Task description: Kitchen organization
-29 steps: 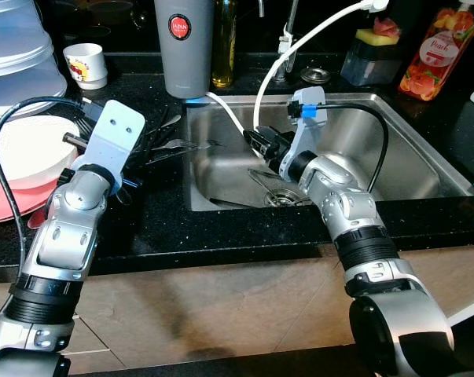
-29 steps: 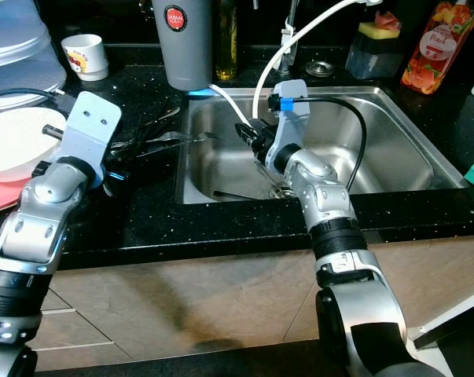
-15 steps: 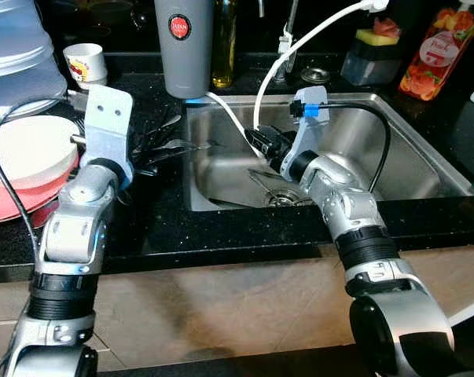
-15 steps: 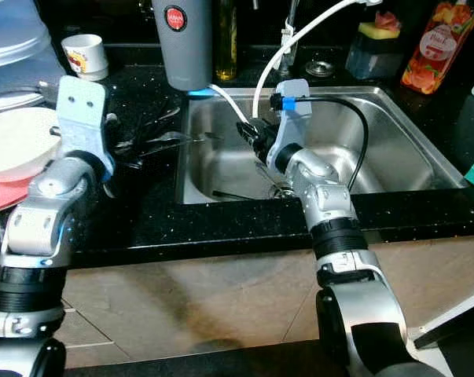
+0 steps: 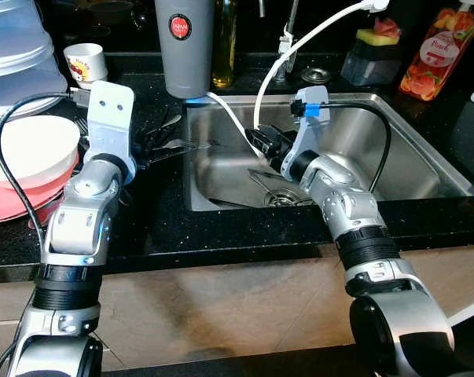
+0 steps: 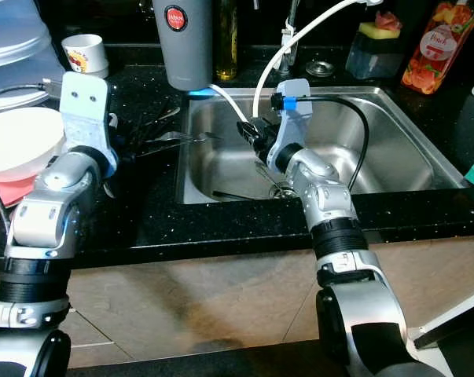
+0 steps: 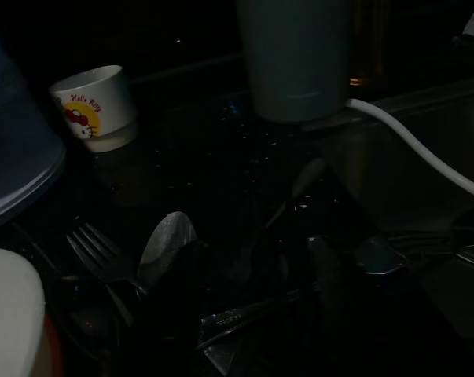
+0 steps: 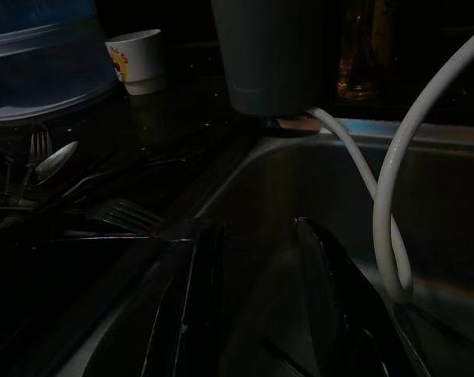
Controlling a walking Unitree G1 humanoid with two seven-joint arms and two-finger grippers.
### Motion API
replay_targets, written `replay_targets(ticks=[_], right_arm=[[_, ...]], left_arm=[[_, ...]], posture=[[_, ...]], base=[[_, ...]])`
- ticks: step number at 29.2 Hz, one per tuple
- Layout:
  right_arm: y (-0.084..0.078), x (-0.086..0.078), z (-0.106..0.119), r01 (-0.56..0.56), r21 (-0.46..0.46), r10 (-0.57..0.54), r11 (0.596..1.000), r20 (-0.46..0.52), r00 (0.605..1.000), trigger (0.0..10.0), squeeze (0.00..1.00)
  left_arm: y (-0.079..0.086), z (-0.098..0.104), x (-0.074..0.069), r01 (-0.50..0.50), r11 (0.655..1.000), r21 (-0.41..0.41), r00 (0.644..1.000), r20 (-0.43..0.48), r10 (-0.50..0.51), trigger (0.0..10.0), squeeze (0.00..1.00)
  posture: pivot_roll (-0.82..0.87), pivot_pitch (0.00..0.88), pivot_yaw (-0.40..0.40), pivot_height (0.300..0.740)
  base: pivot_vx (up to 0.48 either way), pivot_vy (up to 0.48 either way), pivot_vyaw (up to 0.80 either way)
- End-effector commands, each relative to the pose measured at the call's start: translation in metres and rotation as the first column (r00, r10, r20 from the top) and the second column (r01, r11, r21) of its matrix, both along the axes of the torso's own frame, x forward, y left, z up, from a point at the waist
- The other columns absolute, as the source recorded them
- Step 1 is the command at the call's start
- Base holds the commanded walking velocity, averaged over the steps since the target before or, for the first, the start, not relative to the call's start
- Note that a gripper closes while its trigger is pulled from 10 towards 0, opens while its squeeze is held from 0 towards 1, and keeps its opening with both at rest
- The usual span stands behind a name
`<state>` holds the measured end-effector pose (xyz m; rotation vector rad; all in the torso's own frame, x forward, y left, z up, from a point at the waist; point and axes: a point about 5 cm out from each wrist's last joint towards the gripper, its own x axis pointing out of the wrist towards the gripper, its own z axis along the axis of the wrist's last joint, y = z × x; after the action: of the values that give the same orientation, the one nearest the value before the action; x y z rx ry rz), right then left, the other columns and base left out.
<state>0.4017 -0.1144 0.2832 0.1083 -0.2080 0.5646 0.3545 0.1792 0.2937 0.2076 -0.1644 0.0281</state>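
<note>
Cutlery pile [image 5: 154, 145] seen on black counter [image 5: 166, 228], at sink's [image 5: 409, 169] 9 o'clock edge. Left gripper [image 7: 244, 306] held over pile, fingers parted, nothing grasped. Right gripper [image 8: 256, 314] held open above sink, beside white hose [image 5: 237, 126].

From the head we look steeply down on the sink [image 5: 394, 149] at frame centre – both eyes near-identical – while our two dim wrist cameras face close along the counter, sharing the grey tumbler [image 7: 295, 55] and white cup [image 8: 137, 55].
</note>
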Motion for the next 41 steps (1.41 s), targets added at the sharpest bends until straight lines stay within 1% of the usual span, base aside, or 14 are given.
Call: replay_targets(ticks=[1,2,3,4,9,10,12,19,20,22,23,24,34,41], right_arm=[[0.001,-0.002,0.002,-0.016,0.004,0.016,1.000,0.010,1.000,10.0,0.00],[0.001,-0.002,0.002,-0.018,0.004,0.018,1.000,0.010,1.000,10.0,0.00],[0.001,-0.002,0.002,-0.018,0.004,0.018,1.000,0.010,1.000,10.0,0.00],[0.002,-0.002,0.002,-0.022,0.002,0.022,1.000,0.008,1.000,10.0,0.00],[0.003,-0.002,0.000,-0.027,-0.002,0.027,1.000,0.005,1.000,10.0,0.00],[0.003,-0.002,0.000,-0.029,-0.006,0.029,1.000,0.004,1.000,10.0,0.00],[0.003,-0.002,0.000,-0.030,-0.008,0.030,1.000,0.003,1.000,10.0,0.00],[0.002,-0.002,0.000,-0.031,-0.010,0.031,0.999,0.002,1.000,10.0,0.00],[0.002,-0.002,0.000,-0.032,-0.010,0.032,0.999,0.002,0.999,10.0,0.00],[0.002,-0.002,0.000,-0.032,-0.010,0.032,0.999,0.002,0.999,10.0,0.00],[0.002,-0.002,0.000,-0.033,-0.009,0.033,0.999,0.002,0.999,10.0,0.00],[0.002,-0.002,0.000,-0.033,-0.006,0.033,0.999,0.002,0.999,10.0,0.00],[0.002,-0.002,0.001,-0.028,0.003,0.028,1.000,0.003,1.000,10.0,0.00],[0.001,-0.002,0.002,-0.027,0.007,0.027,1.000,0.003,1.000,10.0,0.00]], left_arm=[[0.003,-0.003,0.001,-0.026,1.000,0.014,0.999,-0.021,0.026,10.0,0.99],[0.003,-0.004,0.001,-0.033,0.999,0.019,0.999,-0.027,0.034,10.0,0.09],[0.003,-0.004,0.001,-0.033,0.999,0.019,0.999,-0.027,0.034,10.0,0.09],[0.003,-0.008,0.001,-0.032,0.999,0.008,0.998,-0.051,0.032,10.0,0.00],[0.004,-0.020,0.003,-0.039,0.999,-0.015,0.990,-0.138,0.037,10.0,0.00],[0.005,-0.028,0.004,-0.038,0.998,-0.046,0.980,-0.196,0.029,10.0,0.00],[0.004,-0.033,0.004,-0.033,0.996,-0.081,0.973,-0.232,0.013,10.0,0.00],[0.005,-0.039,0.003,-0.038,0.994,-0.104,0.963,-0.270,0.008,10.0,0.00],[0.005,-0.039,0.003,-0.038,0.994,-0.103,0.962,-0.275,0.008,6.9,0.00],[0.005,-0.040,0.003,-0.038,0.994,-0.104,0.960,-0.281,0.008,6.9,0.00],[0.006,-0.040,0.002,-0.040,0.993,-0.108,0.958,-0.287,0.008,1.9,0.00],[0.007,-0.039,0.002,-0.043,0.993,-0.109,0.958,-0.285,0.010,0.0,0.00],[0.012,-0.024,0.002,-0.072,0.994,-0.087,0.977,-0.206,0.053,0.0,0.00],[0.015,-0.014,0.001,-0.102,0.993,-0.050,0.985,-0.147,0.094,0.0,0.00]], posture=[[-0.01,0.155,-0.008,0.740],[-0.01,0.157,-0.011,0.740],[-0.01,0.157,-0.011,0.740],[-0.01,0.157,-0.011,0.740],[-0.01,0.161,-0.011,0.740],[-0.01,0.163,-0.011,0.740],[-0.01,0.163,-0.011,0.740],[-0.01,0.166,-0.011,0.740],[-0.01,0.166,-0.011,0.740],[-0.01,0.167,-0.013,0.740],[-0.01,0.167,-0.013,0.740],[-0.01,0.168,-0.014,0.740],[-0.01,0.169,-0.013,0.740],[-0.01,0.169,-0.014,0.740]], base=[[0.000,0.000,0.00],[0.000,0.000,0.00],[0.000,0.000,0.00],[0.000,0.000,0.00],[0.000,0.000,0.00],[0.000,0.000,0.00],[0.000,0.000,0.00],[0.000,0.000,0.00],[0.000,0.000,0.00],[0.000,0.000,0.00],[0.000,0.000,0.00],[0.000,0.000,0.00],[0.000,0.000,0.00],[0.000,0.000,0.00]])
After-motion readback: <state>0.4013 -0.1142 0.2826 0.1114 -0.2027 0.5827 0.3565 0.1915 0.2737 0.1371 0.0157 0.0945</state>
